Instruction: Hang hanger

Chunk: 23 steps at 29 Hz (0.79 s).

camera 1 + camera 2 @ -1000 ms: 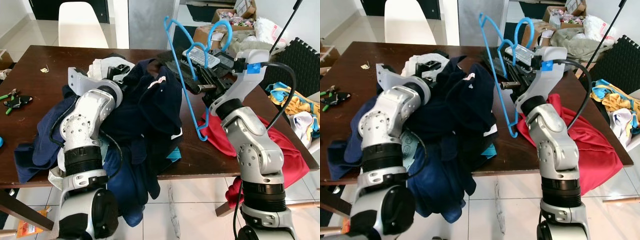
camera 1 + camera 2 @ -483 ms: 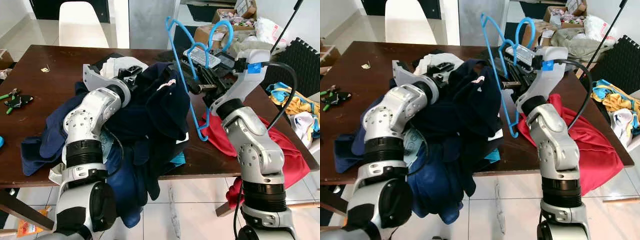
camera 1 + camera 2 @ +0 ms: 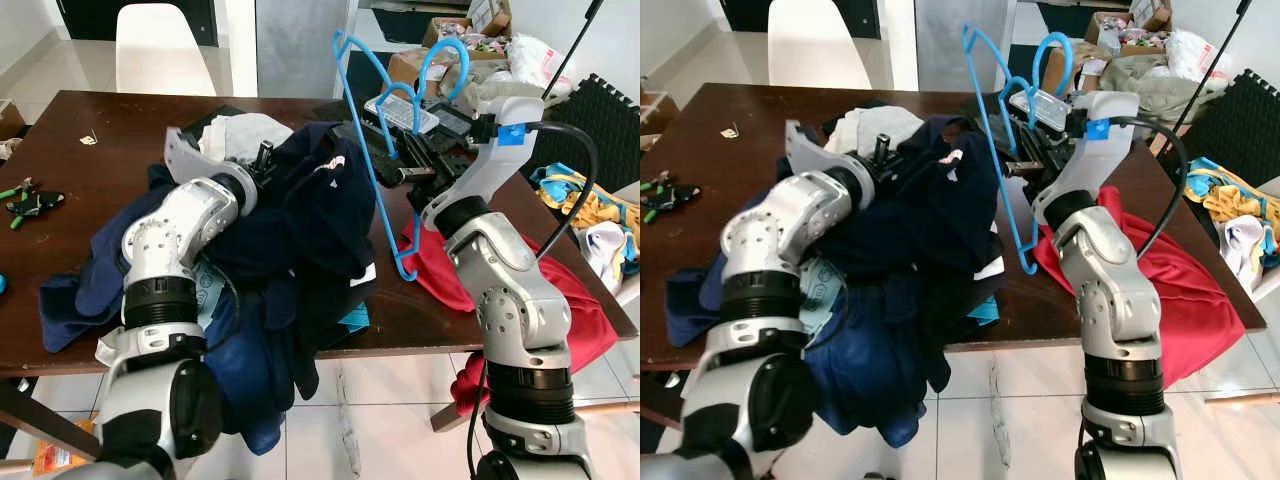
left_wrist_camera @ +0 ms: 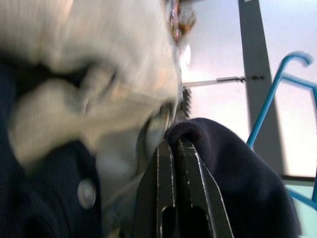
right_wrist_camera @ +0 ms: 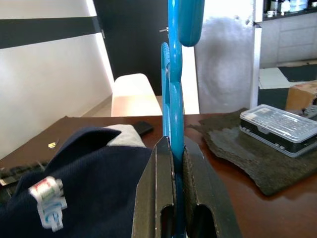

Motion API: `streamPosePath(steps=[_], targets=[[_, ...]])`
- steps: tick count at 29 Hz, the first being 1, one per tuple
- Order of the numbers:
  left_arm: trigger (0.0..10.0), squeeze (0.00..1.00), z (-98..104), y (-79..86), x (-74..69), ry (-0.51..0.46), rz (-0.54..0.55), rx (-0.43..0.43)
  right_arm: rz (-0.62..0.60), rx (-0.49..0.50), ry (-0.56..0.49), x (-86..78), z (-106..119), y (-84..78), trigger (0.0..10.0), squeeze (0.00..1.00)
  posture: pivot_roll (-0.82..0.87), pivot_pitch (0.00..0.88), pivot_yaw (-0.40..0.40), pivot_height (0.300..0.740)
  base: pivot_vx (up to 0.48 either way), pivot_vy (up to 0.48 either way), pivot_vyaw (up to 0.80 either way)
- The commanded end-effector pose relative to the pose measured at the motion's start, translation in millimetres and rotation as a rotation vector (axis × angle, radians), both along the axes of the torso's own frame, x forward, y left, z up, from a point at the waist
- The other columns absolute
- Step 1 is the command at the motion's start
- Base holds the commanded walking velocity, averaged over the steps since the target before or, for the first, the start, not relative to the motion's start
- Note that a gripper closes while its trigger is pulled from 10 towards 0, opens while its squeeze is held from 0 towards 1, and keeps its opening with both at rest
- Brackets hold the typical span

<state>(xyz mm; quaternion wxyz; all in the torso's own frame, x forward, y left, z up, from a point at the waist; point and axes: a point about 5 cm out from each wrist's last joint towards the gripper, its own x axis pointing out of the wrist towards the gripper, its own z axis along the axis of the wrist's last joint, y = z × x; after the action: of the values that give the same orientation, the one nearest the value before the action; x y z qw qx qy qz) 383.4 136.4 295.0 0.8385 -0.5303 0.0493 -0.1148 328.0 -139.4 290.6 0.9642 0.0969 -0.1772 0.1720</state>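
Observation:
My right gripper [image 5: 173,145] is shut on a blue plastic hanger [image 3: 371,168] and holds it upright above the brown table [image 3: 80,140], hook [image 3: 440,55] at the top. A heap of navy garments [image 3: 320,210] lies just left of the hanger. My left gripper [image 3: 265,157] reaches over that heap and is shut on a rolled navy fabric edge [image 4: 223,163], with the hanger's blue frame [image 4: 270,99] a short way beyond it. A white garment [image 3: 240,130] lies under the left wrist.
A red cloth [image 3: 560,310] drapes over the table's right corner. A clear plastic case [image 3: 400,112] sits behind the hanger. Green-handled tools [image 3: 25,200] lie at the table's left. A white chair [image 3: 165,45] stands behind; boxes [image 3: 470,30] and clothes [image 3: 580,210] are to the right.
My left arm has swung right with the navy fabric in its grip, bringing it nearer the hanger. The right arm and hanger have stayed almost still.

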Motion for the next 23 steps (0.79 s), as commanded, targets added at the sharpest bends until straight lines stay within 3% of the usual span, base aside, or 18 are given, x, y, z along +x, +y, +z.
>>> streamPosePath(steps=[1,2,4,5,6,8,9,13,15,16,17,18,19,20,22,23], targets=[[0.0,0.0,41,6.0,-11.3,-0.249,0.054,0.077,-0.014,0.005,-0.02,-2.9,4,-4.6,10.0,0.0,0.05,0.168,-0.026,0.74,0.0,0.0,0.0],[0.0,0.0,41,6.0,-11.3,-0.249,0.054,0.077,-0.014,0.005,-0.02,-2.9,4,-4.6,10.0,0.0,0.05,0.168,-0.026,0.74,0.0,0.0,0.0],[0.0,0.0,89,12.6,-31.9,-0.509,0.142,0.169,-0.013,0.008,-0.02,-2.3,4,-4.1,10.0,0.0,0.06,0.159,-0.025,0.74,0.0,0.0,0.0],[0.0,0.0,102,15.4,-38.4,-0.575,0.175,0.2,-0.013,0.009,-0.021,-2.0,4,-3.8,10.0,0.0,0.06,0.159,-0.025,0.74,0.0,0.0,0.0],[0.0,0.0,102,15.4,-38.4,-0.575,0.175,0.2,-0.013,0.009,-0.021,-2.0,4,-3.8,10.0,0.0,0.06,0.159,-0.025,0.74,0.0,0.0,0.0],[0.0,0.0,127,26.3,-49.6,-0.683,0.258,0.265,-0.009,0.012,-0.024,-1.3,4,-2.5,10.0,0.0,0.07,0.154,-0.022,0.74,0.0,0.0,0.0],[0.0,0.0,127,26.3,-49.6,-0.683,0.258,0.265,-0.009,0.012,-0.024,-1.3,4,-2.5,10.0,0.0,0.07,0.154,-0.022,0.74,0.0,0.0,0.0],[0.0,0.0,157,44.9,-57.1,-0.795,0.368,0.414,-0.003,0.018,-0.028,0.3,4,0.1,10.0,0.0,0.08,0.139,-0.02,0.74,0.0,0.0,0.0],[0.0,0.0,157,44.9,-57.1,-0.795,0.368,0.414,-0.003,0.018,-0.028,0.3,4,0.1,10.0,0.0,0.08,0.139,-0.02,0.74,0.0,0.0,0.0],[0.0,0.0,165,52.1,-56.4,-0.818,0.407,0.474,-0.001,0.02,-0.029,0.8,4,0.9,10.0,0.0,0.09,0.133,-0.02,0.74,0.0,0.0,0.0],[0.0,0.0,165,52.1,-56.4,-0.818,0.407,0.474,-0.001,0.02,-0.029,0.8,4,0.9,10.0,0.0,0.09,0.133,-0.02,0.74,0.0,0.0,0.0],[0.0,0.0,175,63.0,-54.2,-0.828,0.447,0.526,0.001,0.022,-0.031,1.3,4,1.5,10.0,0.0,0.1,0.127,-0.015,0.74,0.0,0.0,0.0],[0.0,0.0,175,63.0,-54.2,-0.828,0.447,0.526,0.001,0.022,-0.031,1.3,4,1.5,10.0,0.0,0.1,0.127,-0.015,0.74,0.0,0.0,0.0],[0.0,0.0,186,78.1,-52.7,-0.831,0.502,0.571,0.003,0.024,-0.033,1.7,4,2.1,10.0,0.0,0.1,0.121,-0.011,0.74,0.0,0.0,0.0],[0.0,0.0,186,78.1,-52.7,-0.831,0.502,0.571,0.003,0.024,-0.033,1.7,4,2.1,10.0,0.0,0.1,0.121,-0.011,0.74,0.0,0.0,0.0],[0.0,0.0,197,95.1,-52.2,-0.819,0.561,0.604,0.003,0.026,-0.036,2.0,5,2.4,10.0,0.0,0.11,0.117,-0.009,0.74,0.0,0.0,0.0]])
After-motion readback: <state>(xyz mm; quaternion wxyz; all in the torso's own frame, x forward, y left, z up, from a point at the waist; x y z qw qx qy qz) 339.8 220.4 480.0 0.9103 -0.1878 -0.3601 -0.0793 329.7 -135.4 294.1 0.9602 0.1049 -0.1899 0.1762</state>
